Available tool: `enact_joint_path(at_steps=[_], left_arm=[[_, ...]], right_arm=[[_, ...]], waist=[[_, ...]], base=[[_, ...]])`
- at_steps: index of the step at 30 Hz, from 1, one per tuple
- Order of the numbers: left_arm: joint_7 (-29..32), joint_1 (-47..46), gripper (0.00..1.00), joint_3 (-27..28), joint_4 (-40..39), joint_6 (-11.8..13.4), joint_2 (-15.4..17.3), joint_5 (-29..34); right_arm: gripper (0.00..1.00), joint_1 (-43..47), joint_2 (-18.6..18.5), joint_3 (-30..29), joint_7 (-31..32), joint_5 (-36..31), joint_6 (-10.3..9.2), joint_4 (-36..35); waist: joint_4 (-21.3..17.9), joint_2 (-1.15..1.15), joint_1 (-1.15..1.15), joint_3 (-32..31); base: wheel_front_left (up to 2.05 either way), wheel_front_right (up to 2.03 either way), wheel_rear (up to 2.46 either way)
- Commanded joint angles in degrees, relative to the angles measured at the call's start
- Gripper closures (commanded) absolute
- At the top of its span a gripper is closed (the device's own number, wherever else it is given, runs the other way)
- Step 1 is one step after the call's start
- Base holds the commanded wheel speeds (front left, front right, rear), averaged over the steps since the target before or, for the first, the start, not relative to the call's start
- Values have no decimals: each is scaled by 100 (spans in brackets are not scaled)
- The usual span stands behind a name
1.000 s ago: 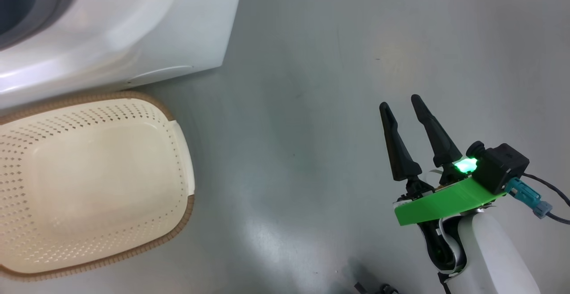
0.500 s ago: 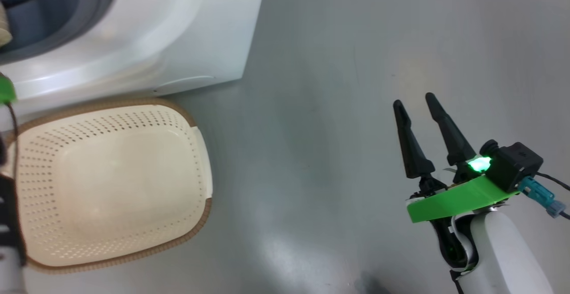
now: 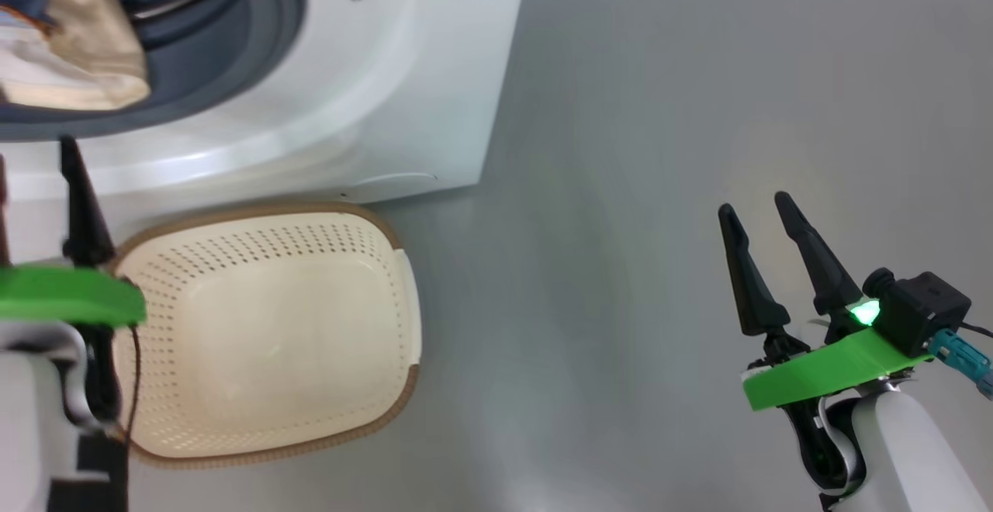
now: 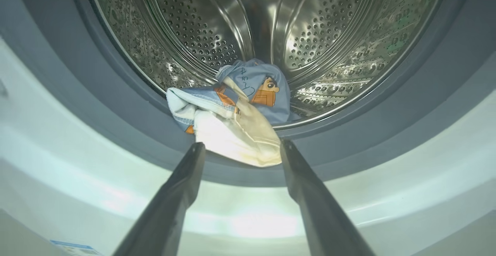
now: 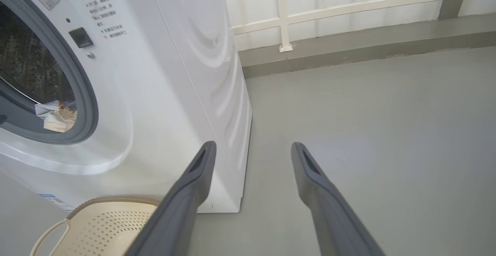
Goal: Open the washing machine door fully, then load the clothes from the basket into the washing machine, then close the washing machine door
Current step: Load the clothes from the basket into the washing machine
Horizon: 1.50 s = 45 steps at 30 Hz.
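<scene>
Black, long-fingered right gripper: jaws spread wide and holding nothing, poised over bare grey floor, well to the right of the machine. Left gripper: likewise spread and holding nothing, fingers pointing into the mouth of the washing machine. In its wrist view the tips flank the hanging beige piece, and contact cannot be told. Basket: cream perforated plastic with a brown rim, standing on the floor just in front of the machine's foot, beside the left arm, its bare bottom showing. Washing machine: white, front opening uncovered, grey gasket around the mouth, small blue label low on the front. Clothes: light blue with orange-brown figures, plus one beige piece, bundled at the bottom front of the steel drum, the beige piece draped out over the gasket. White railing: along the wall beyond the machine.
</scene>
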Motion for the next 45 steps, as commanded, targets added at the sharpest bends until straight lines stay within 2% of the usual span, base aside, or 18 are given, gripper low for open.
enact_joint_path(at_steps=[1,24,45], left_arm=[[-30,173,0,138,-192,-8,176,56],[-30,2179,0,29,-1211,-9,-173,-2],[-30,2907,0,-44,-1611,-9,-249,-54]], right_arm=[[0,144,-64,67,-28,15,9,-115],[0,976,-326,-150,-28,52,9,-26],[0,1389,-367,-331,-28,53,9,-58]], waist=[[206,0,0,-250],[661,0,0,-1396],[791,0,0,-1796]], base=[[0,0,0],[0,0,0],[0,0,0]])
